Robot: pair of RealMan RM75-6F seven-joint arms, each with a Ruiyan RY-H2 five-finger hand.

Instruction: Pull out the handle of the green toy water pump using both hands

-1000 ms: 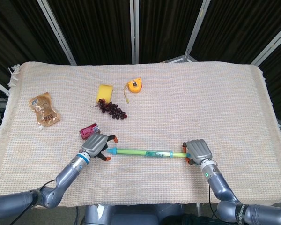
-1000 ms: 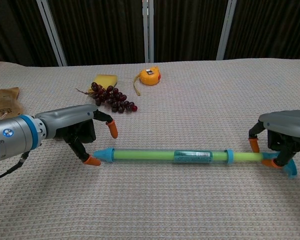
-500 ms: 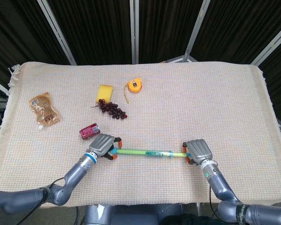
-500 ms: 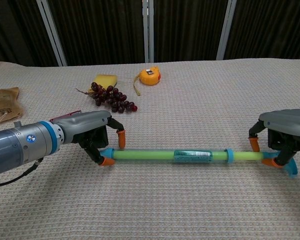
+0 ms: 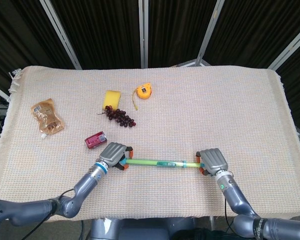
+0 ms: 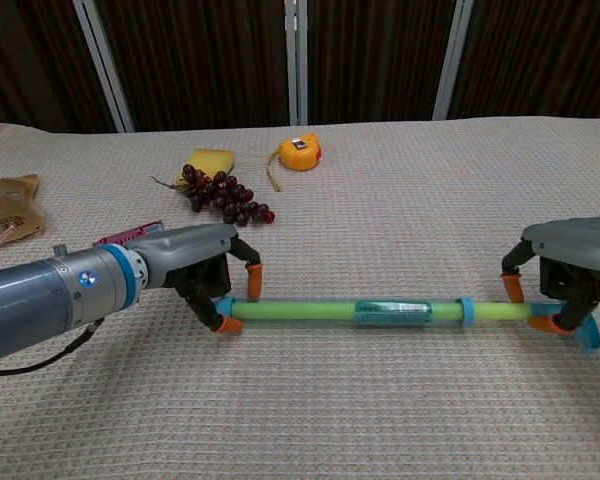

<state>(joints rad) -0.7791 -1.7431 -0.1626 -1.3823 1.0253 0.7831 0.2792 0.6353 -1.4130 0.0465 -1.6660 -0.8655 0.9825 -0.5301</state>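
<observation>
Long green plastic toy water pump (image 6: pixel 310 311) lies across the woven tablecloth (image 5: pixel 215 110) between my hands: my left hand (image 6: pixel 205 272) closed round its blue tip, my right hand (image 6: pixel 570 275) gripping the handle end.

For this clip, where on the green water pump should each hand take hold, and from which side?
The pump lies flat, running left to right. Best grip: the two ends, from the outer sides. The left hand straddles the blue nozzle end; the right hand is around the thinner handle rod by its blue tip. That probably suits pulling along its length.
</observation>
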